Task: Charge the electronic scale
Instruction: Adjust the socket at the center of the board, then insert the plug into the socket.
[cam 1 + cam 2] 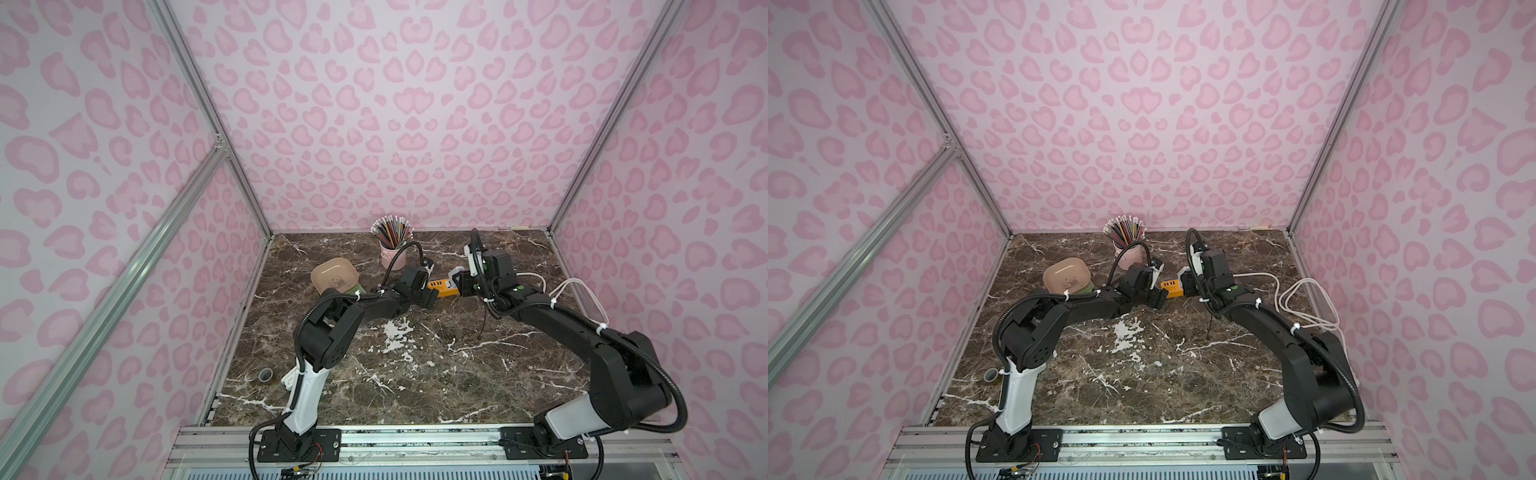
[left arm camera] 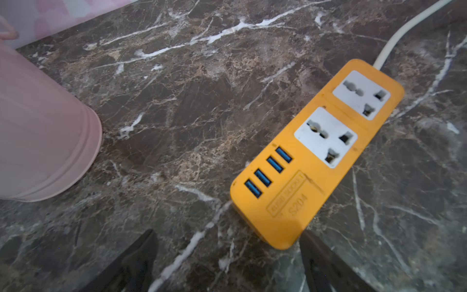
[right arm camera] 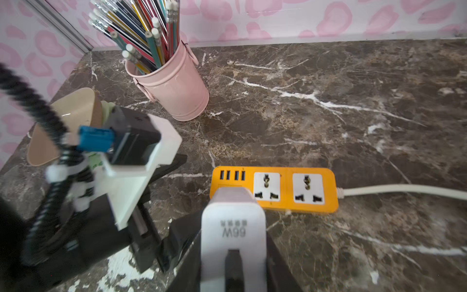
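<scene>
Marble table [image 1: 415, 374]: pencil cup [image 1: 392, 257] near power strip [image 1: 442, 286]; left tool [image 2: 227, 240] wide, right tool [image 3: 228, 242] holding charger [image 3: 233, 209].

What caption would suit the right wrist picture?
Right gripper holds a white charger at the orange power strip, pencil cup behind.

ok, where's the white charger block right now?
Held in the right pincer, the white charger block hangs by the sockets of the orange power strip, mid-table in both top views, right of the pink pencil cup.

Left tool [image 2: 227, 232] wide apart; right tool [image 3: 227, 242] tight around charger [image 3: 233, 212].
</scene>
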### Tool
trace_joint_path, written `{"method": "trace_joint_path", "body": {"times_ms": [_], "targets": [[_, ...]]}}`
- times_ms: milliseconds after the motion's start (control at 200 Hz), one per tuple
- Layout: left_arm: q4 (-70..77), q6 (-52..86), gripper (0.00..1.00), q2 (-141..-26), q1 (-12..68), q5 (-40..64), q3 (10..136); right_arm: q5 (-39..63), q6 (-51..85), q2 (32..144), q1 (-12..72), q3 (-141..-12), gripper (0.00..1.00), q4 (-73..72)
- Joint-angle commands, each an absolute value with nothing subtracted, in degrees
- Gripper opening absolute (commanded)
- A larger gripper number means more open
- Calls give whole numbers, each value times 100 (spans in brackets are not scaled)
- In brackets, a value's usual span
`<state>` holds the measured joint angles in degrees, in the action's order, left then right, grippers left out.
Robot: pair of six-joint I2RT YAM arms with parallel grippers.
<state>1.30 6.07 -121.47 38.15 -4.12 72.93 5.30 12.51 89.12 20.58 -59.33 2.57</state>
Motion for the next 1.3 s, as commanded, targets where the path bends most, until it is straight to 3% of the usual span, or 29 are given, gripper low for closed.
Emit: {"method": "trace_joint_path", "body": {"times_ms": [0,585,1300], "targets": [[688,827,89,-11805,3739,-107,6912,4,1016,9368,2092,-6311,0,113],[847,871,88,-10248,3635,-94,5827,-743,1044,10405,2222,-6785,0,179],[743,794,88,-10222,3615,-189,5822,-807,1081,10431,2312,-6946,0,728]]}}
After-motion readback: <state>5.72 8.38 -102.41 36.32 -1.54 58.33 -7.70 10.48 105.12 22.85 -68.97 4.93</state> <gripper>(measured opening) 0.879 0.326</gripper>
